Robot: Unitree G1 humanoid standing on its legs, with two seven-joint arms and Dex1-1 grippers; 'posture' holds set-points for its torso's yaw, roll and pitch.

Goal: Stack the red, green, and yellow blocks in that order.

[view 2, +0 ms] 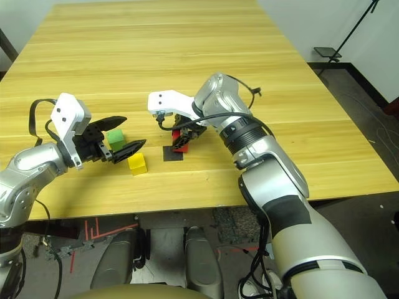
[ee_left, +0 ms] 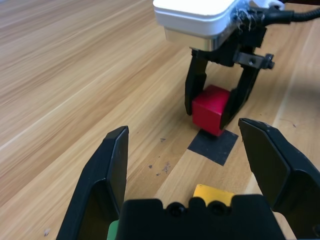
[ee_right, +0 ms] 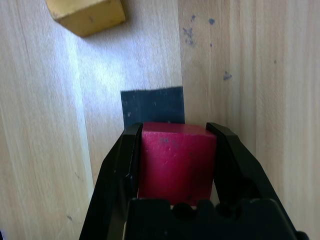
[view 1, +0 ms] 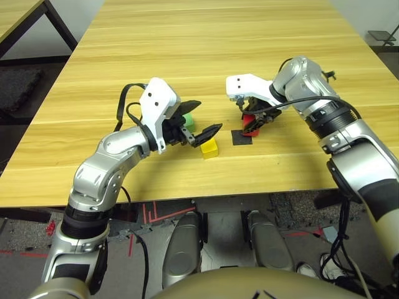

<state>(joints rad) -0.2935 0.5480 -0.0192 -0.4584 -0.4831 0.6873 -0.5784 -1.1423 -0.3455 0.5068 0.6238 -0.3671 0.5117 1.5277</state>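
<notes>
We see the right gripper (ee_left: 216, 102) clamped on the red block (ee_right: 176, 162), holding it over the far edge of the black square marker (view 1: 241, 137) (tilted, one corner low). The left gripper (view 1: 198, 122) spreads wide, empty, with the green block (view 2: 115, 139) between its fingers and the yellow block (view 1: 209, 148) just near of them.

The right gripper (ee_right: 175, 150) is clamped on the red block (ee_left: 210, 109), tipped down just over the black square marker (ee_left: 216, 145). The left gripper (view 1: 198, 125) (fingers spread wide) hovers to the marker's left, forearm bent inward.
</notes>
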